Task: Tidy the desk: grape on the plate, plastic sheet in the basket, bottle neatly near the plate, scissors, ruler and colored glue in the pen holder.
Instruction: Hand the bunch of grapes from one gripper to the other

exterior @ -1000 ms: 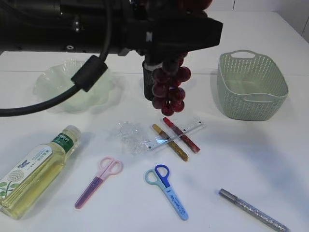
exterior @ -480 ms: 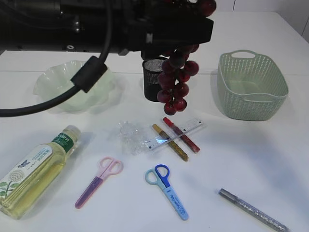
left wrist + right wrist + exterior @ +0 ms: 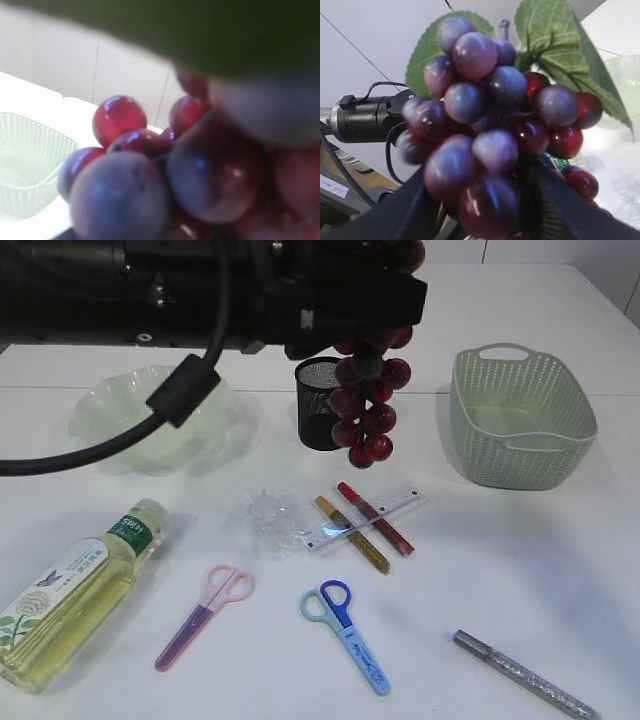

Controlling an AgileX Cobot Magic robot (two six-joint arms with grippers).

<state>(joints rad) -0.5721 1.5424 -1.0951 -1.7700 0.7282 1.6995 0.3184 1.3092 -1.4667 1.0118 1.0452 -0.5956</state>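
Observation:
The grape (image 3: pixel 365 410), a dark red bunch with green leaves, hangs in the air under a black arm (image 3: pixel 330 300), in front of the mesh pen holder (image 3: pixel 312 410). In the right wrist view the grape (image 3: pixel 490 130) sits between the spread fingers of my right gripper (image 3: pixel 487 210). The grape (image 3: pixel 200 170) fills the left wrist view and hides the left gripper's fingers, which hold it. On the table lie the plastic sheet (image 3: pixel 272 518), ruler (image 3: pixel 400 506), gold glue (image 3: pixel 352 533), red glue (image 3: pixel 360 502), silver glue (image 3: pixel 525 675), pink scissors (image 3: pixel 205 615), blue scissors (image 3: pixel 345 635) and bottle (image 3: pixel 75 590).
The pale green plate (image 3: pixel 100 400) stands at the back left. The green basket (image 3: pixel 560 380) stands at the back right and also shows as the basket (image 3: pixel 30 165) in the left wrist view. The bottle lies on its side at the front left edge.
The grape has drifted slightly right, still partly in front of the pen holder. Nothing on the table has moved.

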